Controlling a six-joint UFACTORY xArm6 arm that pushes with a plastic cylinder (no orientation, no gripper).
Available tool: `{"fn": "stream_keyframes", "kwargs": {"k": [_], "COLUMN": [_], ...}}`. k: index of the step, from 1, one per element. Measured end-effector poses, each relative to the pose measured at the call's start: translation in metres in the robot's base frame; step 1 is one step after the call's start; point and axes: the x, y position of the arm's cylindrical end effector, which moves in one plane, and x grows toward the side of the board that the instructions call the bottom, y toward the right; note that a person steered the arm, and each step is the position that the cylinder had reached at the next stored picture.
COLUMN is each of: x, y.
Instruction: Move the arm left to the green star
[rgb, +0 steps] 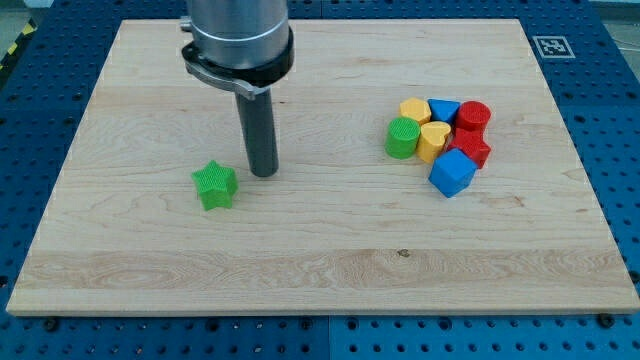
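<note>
A pale wooden board (320, 270) lies on a blue perforated table (620, 120), and everything below is placed from the green star-shaped block (215, 186), which sits in the board's left half, a little below its middle height.

Just to the view's right of the green star and slightly higher stands the straight dark rod (258, 130), hanging from a grey cylindrical arm housing (237, 35) at the view's top. My tip (264, 173) rests on the board near the star's upper right points, close beside it; whether it touches the star cannot be told. The arm carries no jaws, only this rod, and it holds nothing.

Well apart from the star, far to the view's right and somewhat higher, a tight cluster of blocks sits together. Nearest the star is a green cylinder (402, 138). Next come a yellow block (414, 110) at the cluster's top and a yellow heart-shaped block (433, 141) below it, then a blue block (444, 110), a blue cube (452, 173) at the cluster's bottom, a red block (470, 148), and a red cylinder (474, 117) farthest from the star.

At the board's top right corner, farthest of all from the star, lies a black-and-white square marker (552, 46).
</note>
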Motion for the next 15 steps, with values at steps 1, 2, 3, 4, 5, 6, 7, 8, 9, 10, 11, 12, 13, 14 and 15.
{"fn": "stream_keyframes", "kwargs": {"k": [1, 2, 3, 4, 5, 6, 7, 8, 9, 10, 11, 12, 13, 14, 15], "x": [-0.006, -0.008, -0.008, -0.008, -0.008, -0.008, -0.006, 0.007, 0.031, 0.043, 0.033, 0.007, -0.010, -0.001, 0.015], "y": [-0.018, -0.038, -0.052, -0.066, -0.085, -0.104, -0.118, -0.119, -0.115, -0.109, -0.109, -0.108, -0.107, -0.107, -0.107]}}
